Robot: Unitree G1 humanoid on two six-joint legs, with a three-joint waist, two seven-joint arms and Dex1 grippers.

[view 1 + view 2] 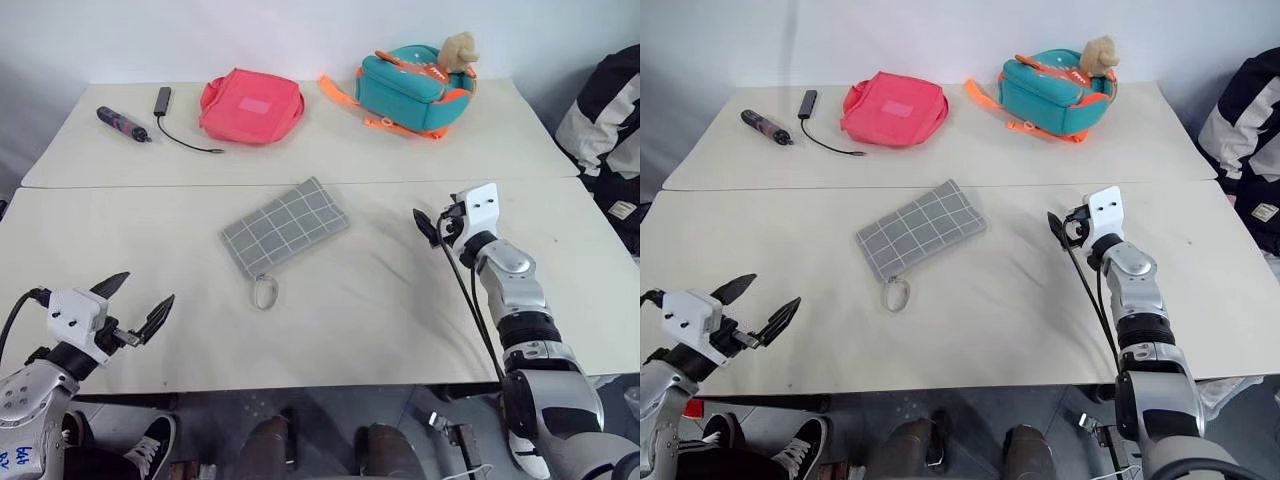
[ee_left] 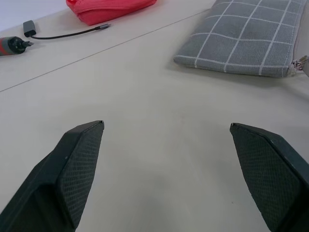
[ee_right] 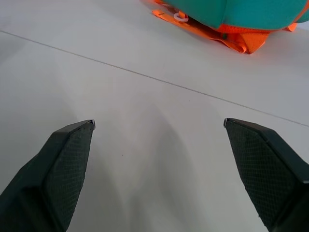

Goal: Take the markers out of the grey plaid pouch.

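Two pale tables (image 1: 330, 290) stand edge to edge, a thin seam running between them. On the far table, toward its left end, lies a dark pen-shaped tool (image 1: 123, 123) with red marks. Just beside it is a black cable (image 1: 183, 138) with a small block plug at its far end, curving toward a pink pouch (image 1: 251, 106) that lies flat near the middle. Further right sits a teal bag (image 1: 412, 89) with orange straps spread on the tabletop, and a tan plush toy (image 1: 459, 50) perched on its top. At the right edge a person's black-and-white sleeve (image 1: 601, 115) shows.
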